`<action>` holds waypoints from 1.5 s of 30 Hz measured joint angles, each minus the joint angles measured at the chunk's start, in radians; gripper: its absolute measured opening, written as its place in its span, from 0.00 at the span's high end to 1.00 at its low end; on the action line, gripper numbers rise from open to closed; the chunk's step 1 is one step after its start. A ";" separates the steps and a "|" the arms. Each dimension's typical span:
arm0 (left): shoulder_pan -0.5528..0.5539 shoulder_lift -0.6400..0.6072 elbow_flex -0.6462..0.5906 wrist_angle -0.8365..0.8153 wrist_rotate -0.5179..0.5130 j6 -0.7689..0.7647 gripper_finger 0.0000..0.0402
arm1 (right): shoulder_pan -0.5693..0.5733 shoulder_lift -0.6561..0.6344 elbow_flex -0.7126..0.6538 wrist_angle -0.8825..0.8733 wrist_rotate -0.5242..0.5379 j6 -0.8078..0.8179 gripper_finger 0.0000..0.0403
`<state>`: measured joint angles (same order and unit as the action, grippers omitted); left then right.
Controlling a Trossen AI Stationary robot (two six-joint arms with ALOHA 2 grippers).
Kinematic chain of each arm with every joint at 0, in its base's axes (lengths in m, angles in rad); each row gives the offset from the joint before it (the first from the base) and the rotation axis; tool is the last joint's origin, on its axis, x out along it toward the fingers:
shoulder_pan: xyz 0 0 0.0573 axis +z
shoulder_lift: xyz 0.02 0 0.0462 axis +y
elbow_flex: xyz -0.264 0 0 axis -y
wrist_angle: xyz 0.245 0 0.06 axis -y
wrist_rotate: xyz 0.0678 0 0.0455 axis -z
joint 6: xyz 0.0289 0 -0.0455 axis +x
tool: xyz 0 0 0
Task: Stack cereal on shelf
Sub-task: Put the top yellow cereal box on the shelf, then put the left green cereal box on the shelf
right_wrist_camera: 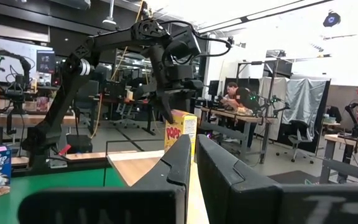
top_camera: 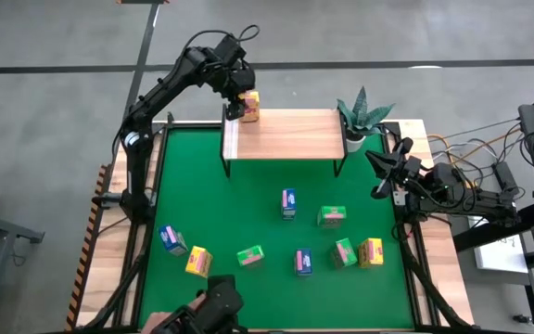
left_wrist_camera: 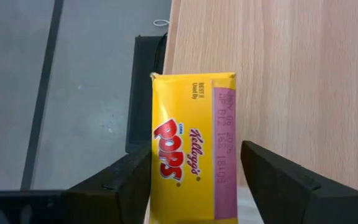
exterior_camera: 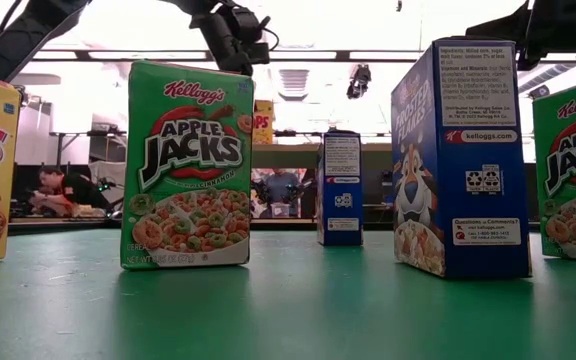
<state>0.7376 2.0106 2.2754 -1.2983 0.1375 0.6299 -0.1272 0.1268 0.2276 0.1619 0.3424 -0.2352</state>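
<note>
High view: the left pincer (top_camera: 246,104) sits over a yellow cereal box (top_camera: 249,107) at the far left corner of the shelf (top_camera: 286,134), hiding part of the box.
High view, desk: eight more boxes stand on the green desk (top_camera: 248,204), among them a blue box (top_camera: 288,203) and a green box (top_camera: 332,216) near the middle; their printing is too small to read.
High view, right arm: the right pincer (top_camera: 379,191) waits at the right edge of the desk, near the potted plant (top_camera: 363,116).
Low view: a green Apple Jacks box (exterior_camera: 188,166) and a blue Frosted Flakes box (exterior_camera: 460,160) fill the front; boxes at both picture edges are cut off; only a strip of the yellow box on the shelf shows behind them.
Left wrist view: the yellow box reads Pops, with a pink side panel; it stands on the pale wood between the fingers (left_wrist_camera: 120,186), which are released, with a gap showing on one side.
Right wrist view: the right pincer's fingers (right_wrist_camera: 166,174) are clenched together on nothing; they hide the base of the yellow box.
</note>
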 joint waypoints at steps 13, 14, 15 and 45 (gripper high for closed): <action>-0.002 0.000 0.081 -0.040 0.001 -0.078 0.40 | 0.000 0.000 0.000 0.004 0.000 -0.011 0.96; -0.003 -0.005 0.080 -0.042 0.001 -0.100 0.40 | 0.000 0.000 0.000 0.005 0.000 -0.012 0.96; -0.004 -0.012 0.075 -0.038 0.002 -0.125 0.40 | 0.000 0.000 0.001 0.006 0.000 -0.012 0.96; -0.811 -0.065 0.065 -0.186 -0.060 -0.633 0.40 | 0.000 0.000 0.023 0.002 -0.001 0.003 0.96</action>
<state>-0.0735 1.9457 2.3405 -1.4845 0.0777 -0.0031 -0.1272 0.1272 0.2508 0.1642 0.3412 -0.2325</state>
